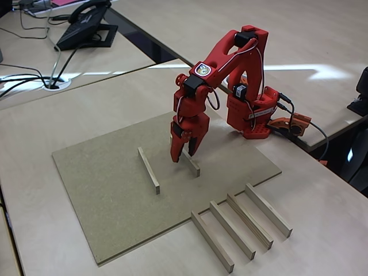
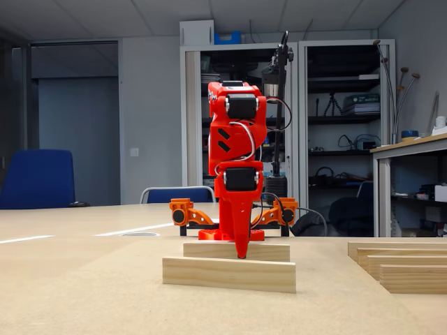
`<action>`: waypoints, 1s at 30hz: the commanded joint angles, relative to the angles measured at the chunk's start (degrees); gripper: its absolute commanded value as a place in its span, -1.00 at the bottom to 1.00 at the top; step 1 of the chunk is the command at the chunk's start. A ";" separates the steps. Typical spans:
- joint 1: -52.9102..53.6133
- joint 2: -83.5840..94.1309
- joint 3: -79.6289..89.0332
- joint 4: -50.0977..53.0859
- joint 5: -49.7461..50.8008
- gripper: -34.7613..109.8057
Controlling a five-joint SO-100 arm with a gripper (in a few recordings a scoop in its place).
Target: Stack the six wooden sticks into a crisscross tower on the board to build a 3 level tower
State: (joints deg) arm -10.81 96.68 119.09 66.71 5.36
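Sticks, two parallel on board [image 1: 103, 184], near stick [image 1: 149, 169] lying free, far stick [image 1: 191, 164] under red pincer [image 1: 183, 156], fingers straddling it, grip opening, not clenched on it, four more sticks [image 1: 241, 225] side by side on desk [image 1: 322, 201] off board's edge

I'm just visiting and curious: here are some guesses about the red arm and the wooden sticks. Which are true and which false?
1. Two sticks lie on the board. True: one stick lies apart, a second stick sits at the gripper.
2. Four sticks wait on the desk off the board. True.
3. A second layer is already stacked. False: no stick lies on another.
4. The fingers point down at the second stick. True.
5. The two board sticks cross each other. False: they lie side by side, apart.
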 commanded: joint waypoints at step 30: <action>-45.62 8.96 -10.55 10.55 43.59 -0.18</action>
State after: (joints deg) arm -53.09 107.58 112.15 77.70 46.32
